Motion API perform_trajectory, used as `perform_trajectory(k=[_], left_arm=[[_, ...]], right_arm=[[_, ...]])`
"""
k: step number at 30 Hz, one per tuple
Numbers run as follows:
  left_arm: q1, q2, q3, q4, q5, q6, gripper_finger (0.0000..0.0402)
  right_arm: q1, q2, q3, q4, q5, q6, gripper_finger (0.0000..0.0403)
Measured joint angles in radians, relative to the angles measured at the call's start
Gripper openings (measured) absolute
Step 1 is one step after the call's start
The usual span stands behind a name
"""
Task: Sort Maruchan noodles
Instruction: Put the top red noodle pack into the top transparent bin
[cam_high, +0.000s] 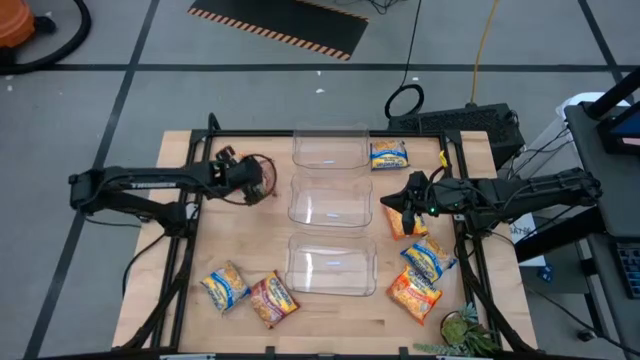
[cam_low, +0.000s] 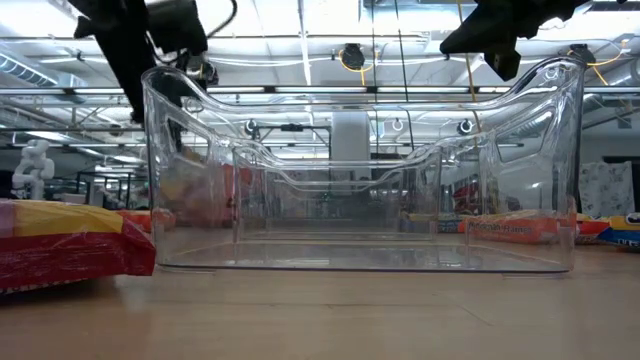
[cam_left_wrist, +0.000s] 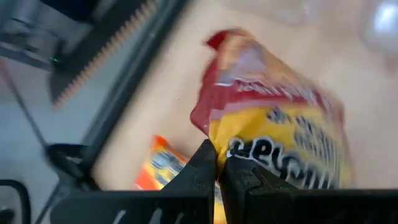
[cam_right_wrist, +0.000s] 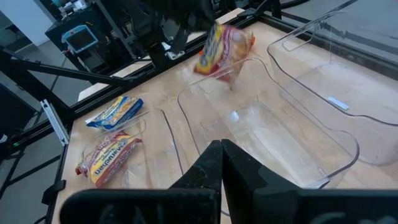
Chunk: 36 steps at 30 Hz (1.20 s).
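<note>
While raised, left tool (cam_high: 262, 180) pinches reddish-brown packet (cam_right_wrist: 222, 45).

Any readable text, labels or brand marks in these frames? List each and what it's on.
Nothing can be read well enough to quote.
Held packet in the left gripper: large dark letters, blurred and partly hidden, unreadable.
Loose reddish-brown packet: brand print shows, too blurred to quote.
Blue-and-yellow packet: print too small.
Left arm: white lettering, too small.
</note>
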<state>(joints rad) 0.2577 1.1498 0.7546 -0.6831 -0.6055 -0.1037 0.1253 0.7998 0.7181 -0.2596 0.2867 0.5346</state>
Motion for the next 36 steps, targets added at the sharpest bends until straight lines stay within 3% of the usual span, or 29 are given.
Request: perform_trajectory(k=[5, 15, 23, 30, 36], left_arm=[[0.001, -0.054, 0.034, 0.025, -0.134, 0.026, 0.0006], [-0.004, -0.073, 0.042, 0.362, -0.129, 0.252, 0.0006], [0.006, -0.064, 0.042, 0.719, -0.122, 0.288, 0.0006], [0.029, 0.062, 0.048, 0.988, -0.142, 0.303, 0.0005], [0.023, 0.280, 0.213, 0.907, -0.230, 0.311, 0.0005]], right_arm=[[0.000, 0.000, 0.000, 0.000, 0.000, -0.001, 0.0000], [0.000, 0.000, 0.000, 0.001, 0.000, -0.001, 0.0000], [0.000, 0.000, 0.000, 0.014, 0.002, -0.024, 0.0000], [0.000, 0.000, 0.000, 0.076, 0.002, -0.045, 0.0000], [0.000, 0.000, 0.000, 0.084, 0.001, -0.091, 0.0000]])
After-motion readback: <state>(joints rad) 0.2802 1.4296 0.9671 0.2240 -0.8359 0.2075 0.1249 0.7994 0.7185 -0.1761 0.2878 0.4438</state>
